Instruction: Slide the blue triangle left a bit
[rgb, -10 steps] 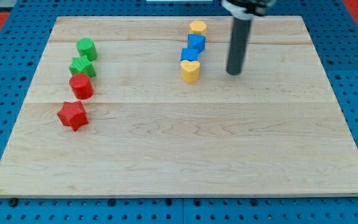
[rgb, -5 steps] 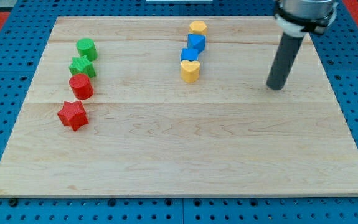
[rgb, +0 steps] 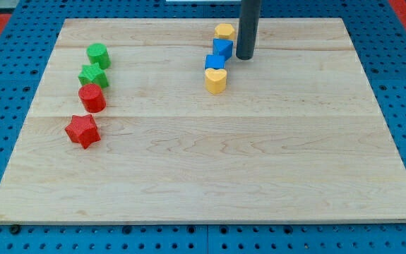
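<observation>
Two blue blocks sit in a column near the top middle of the wooden board (rgb: 203, 176). The upper blue block (rgb: 222, 48) looks like the triangle and the lower blue block (rgb: 215, 62) like a cube, though both are small. My tip (rgb: 244, 57) rests on the board just to the right of the upper blue block, a small gap apart. A yellow hexagon (rgb: 224, 31) lies right above the blue pair and a yellow heart (rgb: 216, 80) right below it.
At the view's left stands a column of blocks: a green cylinder (rgb: 98, 54), a green star (rgb: 92, 75), a red cylinder (rgb: 92, 97) and a red star (rgb: 82, 130). A blue pegboard surrounds the board.
My tip swung from beside the yellow heart out to the right, then came back left and up to the upper blue block's right side. No block has moved.
</observation>
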Controlling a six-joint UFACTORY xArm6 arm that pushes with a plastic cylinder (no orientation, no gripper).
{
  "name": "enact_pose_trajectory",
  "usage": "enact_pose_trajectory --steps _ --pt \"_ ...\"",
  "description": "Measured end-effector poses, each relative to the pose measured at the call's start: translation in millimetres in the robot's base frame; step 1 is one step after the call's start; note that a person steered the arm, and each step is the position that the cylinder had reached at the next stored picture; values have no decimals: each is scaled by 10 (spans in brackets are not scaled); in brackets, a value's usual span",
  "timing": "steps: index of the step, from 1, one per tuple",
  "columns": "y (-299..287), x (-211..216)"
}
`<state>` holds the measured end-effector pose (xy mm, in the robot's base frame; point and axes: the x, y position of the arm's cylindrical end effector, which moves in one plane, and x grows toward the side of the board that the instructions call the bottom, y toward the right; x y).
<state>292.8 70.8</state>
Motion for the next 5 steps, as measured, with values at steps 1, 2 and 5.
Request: enact_pose_trajectory --steps 1,2,5 --pt "2 -23" --pt "-147 -50" --pt "472 -105"
